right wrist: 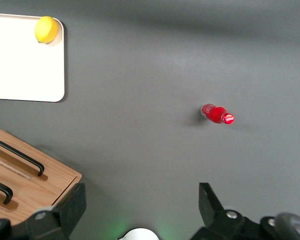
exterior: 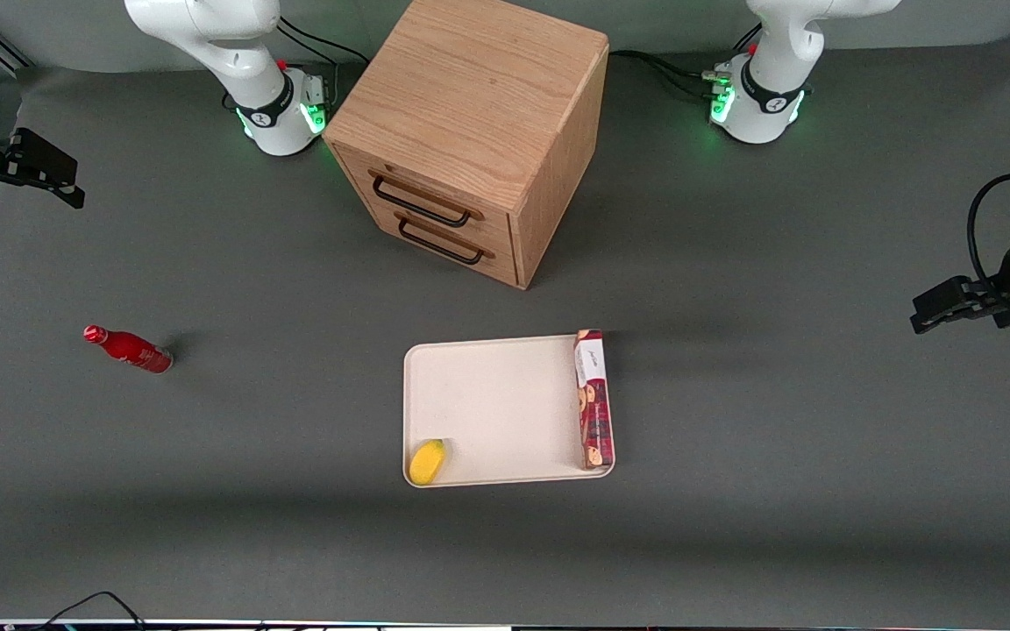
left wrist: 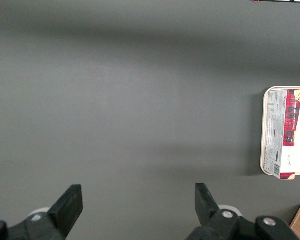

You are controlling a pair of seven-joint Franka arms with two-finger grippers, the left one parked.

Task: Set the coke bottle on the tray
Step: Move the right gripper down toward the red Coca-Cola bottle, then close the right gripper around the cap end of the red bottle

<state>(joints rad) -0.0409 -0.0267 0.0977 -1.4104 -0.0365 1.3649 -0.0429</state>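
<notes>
The coke bottle [exterior: 130,349] is a small glossy red bottle with a red cap. It lies alone on the grey table toward the working arm's end, and also shows in the right wrist view [right wrist: 217,114]. The cream-white tray [exterior: 496,403] lies mid-table in front of the cabinet, and also shows in the right wrist view [right wrist: 25,65]. My right gripper [exterior: 62,180] hangs high above the table, farther from the front camera than the bottle and well apart from it. It is open and empty, with the fingers [right wrist: 210,205] wide apart.
A long red-patterned cookie box [exterior: 593,399] lies on the tray's edge toward the parked arm's end. A yellow lemon [exterior: 427,462] sits in the tray's corner nearest the camera. A wooden drawer cabinet [exterior: 470,131] stands between the two arm bases.
</notes>
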